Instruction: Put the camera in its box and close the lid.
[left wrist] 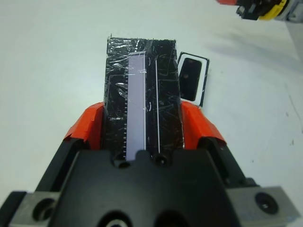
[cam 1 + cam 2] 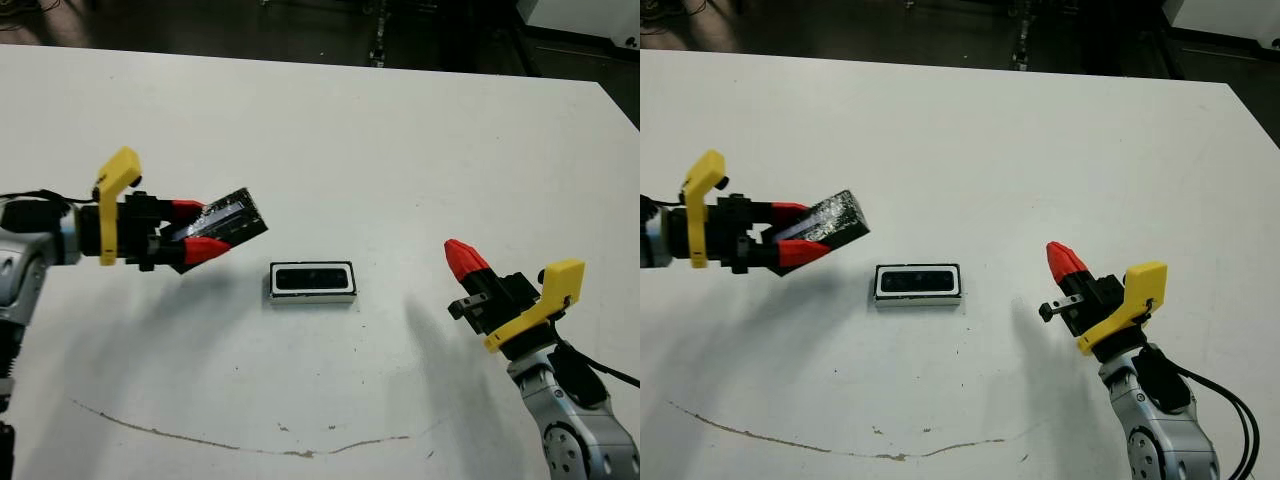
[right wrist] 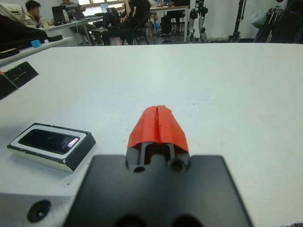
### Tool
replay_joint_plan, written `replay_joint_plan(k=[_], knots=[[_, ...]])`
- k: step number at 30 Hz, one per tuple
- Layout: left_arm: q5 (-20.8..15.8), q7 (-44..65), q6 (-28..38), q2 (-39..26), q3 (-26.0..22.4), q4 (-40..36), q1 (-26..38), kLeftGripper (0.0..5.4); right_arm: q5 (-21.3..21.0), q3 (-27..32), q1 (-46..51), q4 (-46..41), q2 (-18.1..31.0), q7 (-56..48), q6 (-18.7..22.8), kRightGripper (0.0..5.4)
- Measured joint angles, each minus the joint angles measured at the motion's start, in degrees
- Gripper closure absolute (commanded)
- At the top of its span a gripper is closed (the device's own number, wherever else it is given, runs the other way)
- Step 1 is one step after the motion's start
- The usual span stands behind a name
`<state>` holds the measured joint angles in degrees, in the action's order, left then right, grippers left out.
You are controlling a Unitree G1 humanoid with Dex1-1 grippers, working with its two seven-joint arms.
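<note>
The box (image 2: 312, 282) lies flat at the table's middle, white rim showing, with the black camera (image 2: 311, 279) resting inside it. My left gripper (image 2: 198, 231) is shut on the lid (image 2: 225, 222), a glossy black cover with a pale strip (image 1: 136, 101), held tilted above the table to the left of the box. In the left wrist view the red fingers (image 1: 88, 126) clamp both long sides of the lid (image 1: 142, 94), and the box (image 1: 191, 78) shows beyond it. My right gripper (image 2: 462, 258) is shut on nothing, hovering right of the box (image 3: 51, 144).
A thin brownish line (image 2: 240, 445) curves across the near part of the white table (image 2: 400, 140). People sit at desks (image 3: 85, 19) well beyond the far table edge. The table's right edge (image 2: 622, 110) angles away at the far right.
</note>
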<state>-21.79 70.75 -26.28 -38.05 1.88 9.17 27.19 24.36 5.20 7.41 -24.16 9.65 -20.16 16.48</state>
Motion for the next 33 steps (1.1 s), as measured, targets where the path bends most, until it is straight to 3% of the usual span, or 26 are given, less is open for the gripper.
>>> replay_joint_plan(k=[6, 33], knots=[[0.06, 1.43, 4.49, 3.43, 2.16, 2.45, 0.19, 2.24, -0.01, -0.05, 0.04, 0.21, 0.00, -0.04, -0.02, 5.40], [2.05, 4.84, 6.93, 8.06, 7.83, 10.99, 2.80, 2.24, 0.06, -0.11, 0.03, 0.16, 0.02, 0.00, 0.03, 5.40]])
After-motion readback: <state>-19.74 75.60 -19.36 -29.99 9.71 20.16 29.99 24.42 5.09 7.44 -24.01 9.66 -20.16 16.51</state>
